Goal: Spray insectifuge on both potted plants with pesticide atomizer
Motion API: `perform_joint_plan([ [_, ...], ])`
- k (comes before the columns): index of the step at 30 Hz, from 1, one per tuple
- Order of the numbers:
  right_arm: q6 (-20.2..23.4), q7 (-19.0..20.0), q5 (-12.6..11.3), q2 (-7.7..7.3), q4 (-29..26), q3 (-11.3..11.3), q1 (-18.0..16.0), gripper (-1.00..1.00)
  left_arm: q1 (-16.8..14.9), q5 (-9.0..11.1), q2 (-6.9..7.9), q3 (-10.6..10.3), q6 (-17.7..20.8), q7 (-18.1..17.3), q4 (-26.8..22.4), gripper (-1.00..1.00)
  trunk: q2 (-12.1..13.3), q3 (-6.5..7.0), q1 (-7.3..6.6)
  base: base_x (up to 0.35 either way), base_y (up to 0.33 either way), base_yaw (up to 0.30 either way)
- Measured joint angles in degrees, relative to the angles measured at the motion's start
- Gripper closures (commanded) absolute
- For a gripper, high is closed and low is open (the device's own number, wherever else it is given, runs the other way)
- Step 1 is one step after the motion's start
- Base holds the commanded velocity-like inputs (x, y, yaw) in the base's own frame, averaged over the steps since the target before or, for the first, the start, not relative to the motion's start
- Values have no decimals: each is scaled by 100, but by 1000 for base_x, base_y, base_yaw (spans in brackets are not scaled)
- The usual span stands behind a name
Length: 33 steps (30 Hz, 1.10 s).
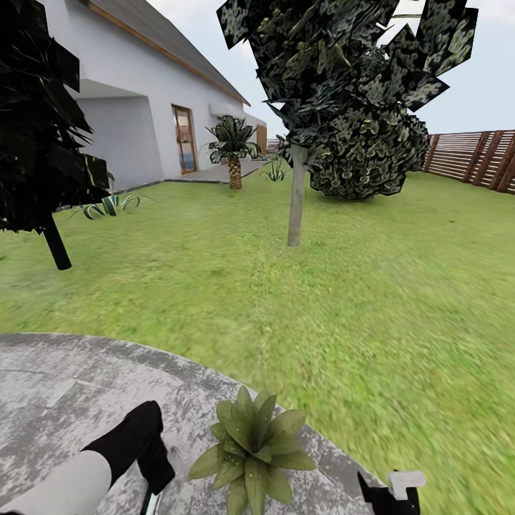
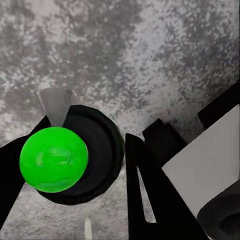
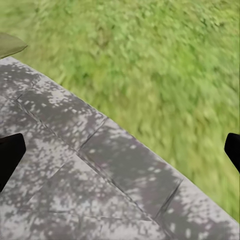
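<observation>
While the left hand (image 2: 107, 165) clenched the atomizer (image 2: 54, 159) over the patio (image 1: 64, 386), a plant (image 1: 252, 449) sat just beside it; right hand (image 3: 120, 150) was released.

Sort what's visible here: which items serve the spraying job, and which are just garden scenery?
Job:
potted plant on the stone patio
pesticide atomizer at the left gripper

Scenery:
palm
agave
tree
fence
house

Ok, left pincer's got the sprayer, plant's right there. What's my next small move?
Probably swing the left pincer toward the plant and aim the sprayer at it. The pincer is shut on the sprayer over the patio, and the plant sits just to its right, leaves showing some specks of spray already.
</observation>
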Motion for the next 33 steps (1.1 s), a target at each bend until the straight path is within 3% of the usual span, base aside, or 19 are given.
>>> perform_joint_plan([
  [5,0,0,0,12,0,-1,0,-100,10,23,4,98,5,674,-23,100,0,0,0,0,0,0],
  [12,0,1,0,12,0,-1,0,-100,55,44,34,76,-53,734,599,100,0,0,0,0,0,0],
  [17,0,-5,0,12,0,-1,0,-100,61,59,23,66,-590,754,1054,100,0,0,0,0,0,0],
  [24,0,-6,-1,12,0,-2,0,-100,60,256,24,71,-666,750,1105,100,0,0,1,-14,0,0],
  [25,0,-4,-1,12,0,-2,0,-100,60,499,-2,115,-876,715,1062,100,0,0,0,-4,0,0],
  [26,0,-3,-1,12,0,-2,0,-100,59,928,7,139,-1261,688,1064,100,0,0,0,-2,0,0],
  [27,0,-5,-1,12,0,-2,0,-100,60,1137,22,134,-1380,682,1077,100,0,0,0,0,0,0],
  [29,0,-6,0,12,0,-1,0,-100,54,1263,40,125,-1438,680,1104,100,0,0,0,0,0,0],
  [33,0,-7,0,12,0,-1,0,-100,51,1286,47,72,-1448,644,1130,100,0,0,0,0,1,0],
])
